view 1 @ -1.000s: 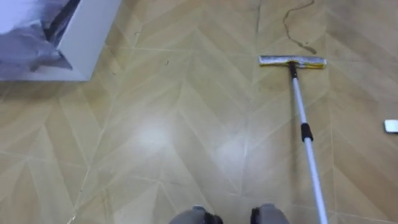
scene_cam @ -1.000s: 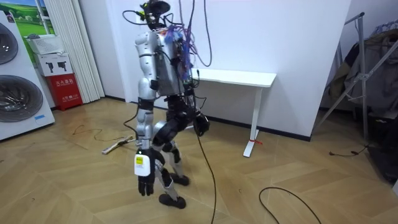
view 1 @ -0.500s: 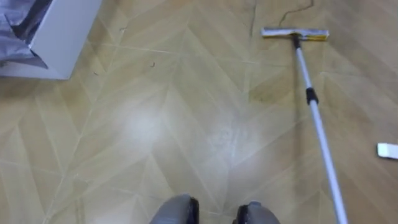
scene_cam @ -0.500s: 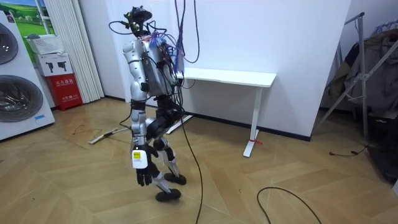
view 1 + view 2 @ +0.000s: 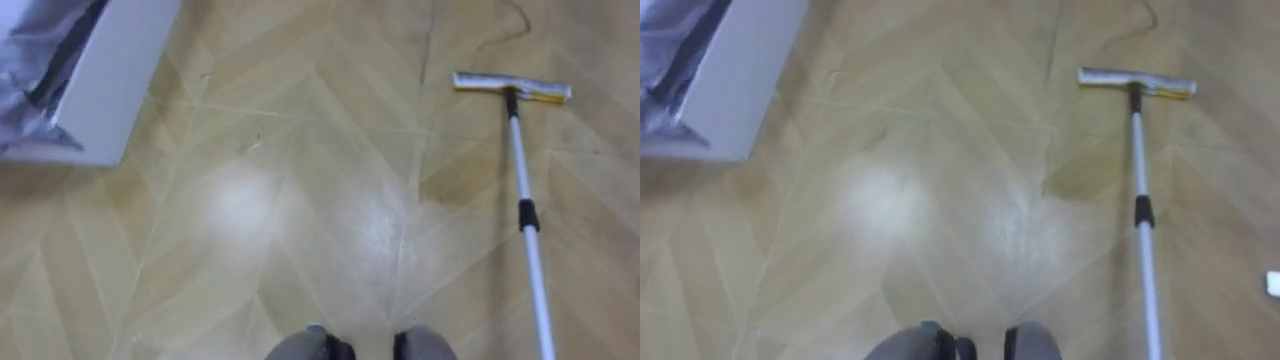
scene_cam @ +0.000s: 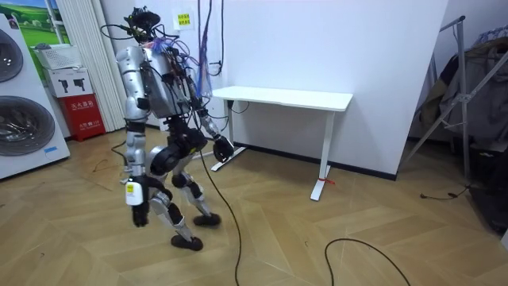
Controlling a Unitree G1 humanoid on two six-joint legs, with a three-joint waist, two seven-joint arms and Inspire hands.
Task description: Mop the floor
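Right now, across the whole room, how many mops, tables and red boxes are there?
Mop: 1
White table: 1
Red box: 1
Total: 3

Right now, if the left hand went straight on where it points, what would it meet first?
The left hand hangs pointing down, so it would likely meet the wooden floor first; the gap between looks free.
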